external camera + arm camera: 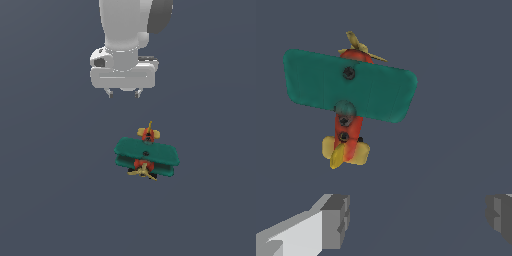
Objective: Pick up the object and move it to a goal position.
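The object is a small toy biplane [146,156] with teal wings, a red body, a yellow propeller and a yellow tail. It rests on the dark floor, its propeller pointing toward the exterior view's bottom. My gripper [124,93] hangs above and behind its tail, apart from it, open and empty. In the wrist view the biplane [351,90] lies ahead of my gripper [418,217], and both grey fingertips [336,220] show wide apart with only bare floor between them.
A flat dark grey floor [50,200] surrounds the biplane on all sides. No other objects or containers show in either view.
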Tool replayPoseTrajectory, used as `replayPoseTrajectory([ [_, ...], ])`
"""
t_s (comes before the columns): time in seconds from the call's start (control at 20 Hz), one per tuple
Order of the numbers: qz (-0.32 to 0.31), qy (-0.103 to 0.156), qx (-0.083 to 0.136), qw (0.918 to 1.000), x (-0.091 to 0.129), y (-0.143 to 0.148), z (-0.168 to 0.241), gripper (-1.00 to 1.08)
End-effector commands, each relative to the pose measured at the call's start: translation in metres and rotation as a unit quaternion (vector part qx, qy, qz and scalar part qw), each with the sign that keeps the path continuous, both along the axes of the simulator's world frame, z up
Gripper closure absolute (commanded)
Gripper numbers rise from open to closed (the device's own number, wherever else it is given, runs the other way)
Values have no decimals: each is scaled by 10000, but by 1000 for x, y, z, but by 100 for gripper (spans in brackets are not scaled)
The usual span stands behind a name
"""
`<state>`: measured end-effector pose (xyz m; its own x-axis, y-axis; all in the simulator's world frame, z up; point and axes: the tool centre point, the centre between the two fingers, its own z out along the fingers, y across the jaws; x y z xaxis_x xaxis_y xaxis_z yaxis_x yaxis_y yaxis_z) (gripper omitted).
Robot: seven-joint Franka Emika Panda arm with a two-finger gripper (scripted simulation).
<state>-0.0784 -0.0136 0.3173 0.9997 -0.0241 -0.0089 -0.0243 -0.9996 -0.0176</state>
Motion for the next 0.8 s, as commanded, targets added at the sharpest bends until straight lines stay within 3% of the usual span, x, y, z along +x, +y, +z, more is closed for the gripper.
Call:
replayPoseTrajectory([
  [0.0,0,0,0,10000,0,0,0,-20],
  [0.75,230,145,-82,9996,4,6,-12,-20],
])
